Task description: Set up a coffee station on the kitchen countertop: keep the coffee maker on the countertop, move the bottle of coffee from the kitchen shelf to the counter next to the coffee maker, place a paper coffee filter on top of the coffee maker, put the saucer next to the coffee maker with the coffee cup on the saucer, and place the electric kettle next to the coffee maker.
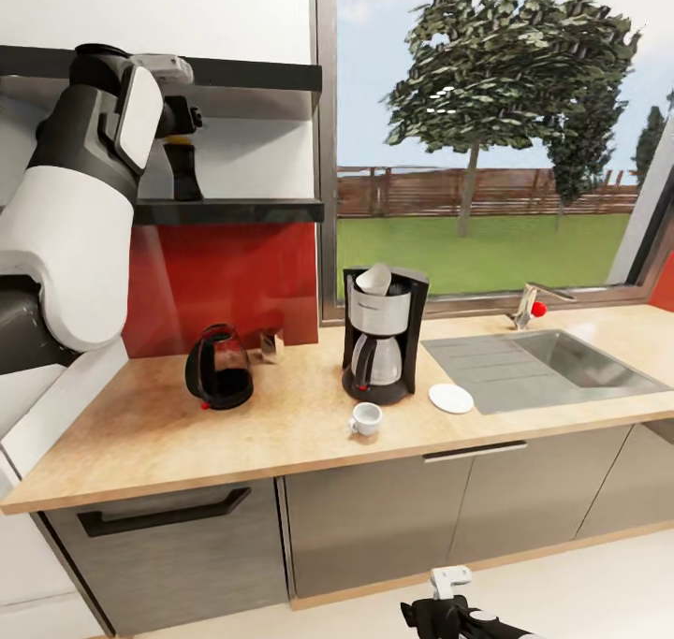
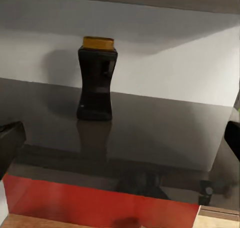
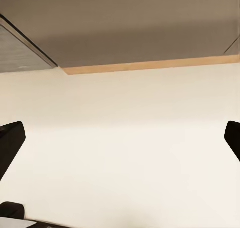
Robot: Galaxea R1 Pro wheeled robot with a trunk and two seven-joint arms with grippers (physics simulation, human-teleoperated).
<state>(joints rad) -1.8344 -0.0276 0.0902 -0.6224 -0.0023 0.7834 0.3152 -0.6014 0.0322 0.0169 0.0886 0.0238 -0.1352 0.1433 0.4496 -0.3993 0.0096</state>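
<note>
Bottle of coffee (image 2: 97, 78) upright on shelf (image 2: 150, 133), dead ahead at twelve o'clock of left gripper (image 2: 120, 133), spread wide for grasping.

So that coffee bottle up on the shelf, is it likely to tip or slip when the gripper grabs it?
The bottle of coffee stands tall on a small base, so a nudge near its yellow cap might tip it. Its pinched waist should help the fingers seat. The glossy shelf looks slick, so it may slide if pushed.
</note>
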